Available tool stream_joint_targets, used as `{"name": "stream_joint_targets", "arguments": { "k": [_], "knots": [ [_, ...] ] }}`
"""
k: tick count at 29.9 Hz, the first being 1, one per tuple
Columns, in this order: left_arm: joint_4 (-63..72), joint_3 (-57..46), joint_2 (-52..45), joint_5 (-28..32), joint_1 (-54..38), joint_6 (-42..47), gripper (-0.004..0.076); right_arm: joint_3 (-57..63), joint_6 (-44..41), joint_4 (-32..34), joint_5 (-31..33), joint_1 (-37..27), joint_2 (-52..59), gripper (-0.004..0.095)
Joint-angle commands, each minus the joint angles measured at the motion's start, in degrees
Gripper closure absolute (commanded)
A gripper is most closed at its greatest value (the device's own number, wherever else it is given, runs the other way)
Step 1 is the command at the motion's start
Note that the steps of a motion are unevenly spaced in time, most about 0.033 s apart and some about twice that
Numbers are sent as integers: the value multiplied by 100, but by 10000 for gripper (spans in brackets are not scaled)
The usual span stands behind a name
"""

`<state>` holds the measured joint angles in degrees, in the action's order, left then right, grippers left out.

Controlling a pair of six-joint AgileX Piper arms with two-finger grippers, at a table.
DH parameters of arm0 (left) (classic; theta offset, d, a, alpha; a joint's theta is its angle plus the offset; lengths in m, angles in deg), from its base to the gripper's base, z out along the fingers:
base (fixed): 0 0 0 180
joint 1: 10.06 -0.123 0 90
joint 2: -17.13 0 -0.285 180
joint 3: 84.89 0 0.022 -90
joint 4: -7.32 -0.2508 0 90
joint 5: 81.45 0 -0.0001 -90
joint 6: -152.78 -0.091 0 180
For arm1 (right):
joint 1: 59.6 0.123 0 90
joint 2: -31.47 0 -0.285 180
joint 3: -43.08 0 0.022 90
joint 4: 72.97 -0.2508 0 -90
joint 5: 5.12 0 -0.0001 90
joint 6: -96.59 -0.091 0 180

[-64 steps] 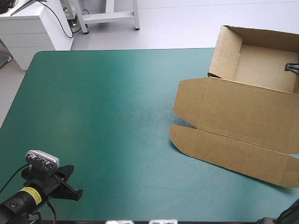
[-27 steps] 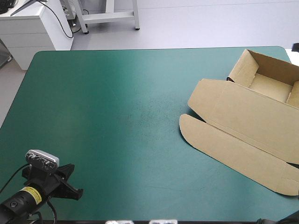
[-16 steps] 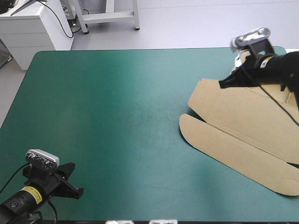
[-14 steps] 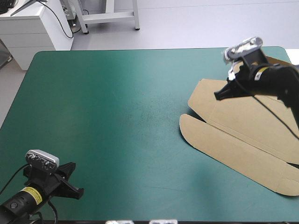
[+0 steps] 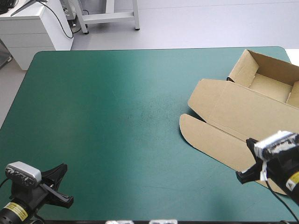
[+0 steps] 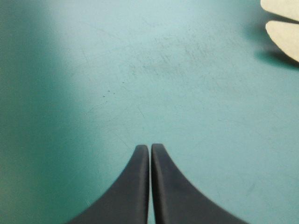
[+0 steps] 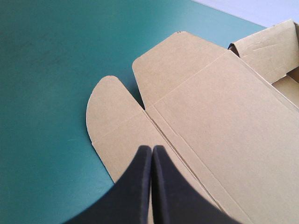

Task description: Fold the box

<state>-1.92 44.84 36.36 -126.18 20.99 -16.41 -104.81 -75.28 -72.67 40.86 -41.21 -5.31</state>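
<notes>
The box (image 5: 243, 109) lies on the table (image 5: 117, 102) at its right side, reaching to the far right corner. It is in the open condition. The tray (image 5: 268, 86), with its walls raised, sits nearest the far right corner. The lid (image 5: 233, 107) lies flat on the teal-green cover, extending from the tray toward the near edge. A rounded flap (image 5: 198, 130) forms the part of the box closest to the middle of the table.

The left gripper (image 6: 150, 147) is at the near left corner of the table, well apart from the box. Its black fingers (image 6: 135, 186) are clenched, pressed together with nothing between them. Only bare cover lies under and ahead of it. Two pale flap edges of the box appear far ahead and to one side.

The right gripper (image 7: 152, 148) is near the near right corner, above the outer strip of the lid. Its fingers (image 7: 168, 191) are likewise clenched and hold nothing. The rounded flap lies just ahead of the tips. The tips do not touch the board.
</notes>
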Motion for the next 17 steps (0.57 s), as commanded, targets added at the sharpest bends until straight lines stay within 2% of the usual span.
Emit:
{"name": "stream_joint_targets", "arguments": {
  "k": [1, 9, 17],
  "knots": [
    [-25, 137, -120, 368, 26, 15, 731, 568, -148, 54, -920, 3, 805, 929],
    [10, -87, -233, 379, 26, 15, 731, 1569, -202, 54, -941, 3, 2196, 929],
    [88, -192, -235, 450, 26, 0, 731, 1935, -525, 223, -619, 3, 2619, 929]
  ]
}}
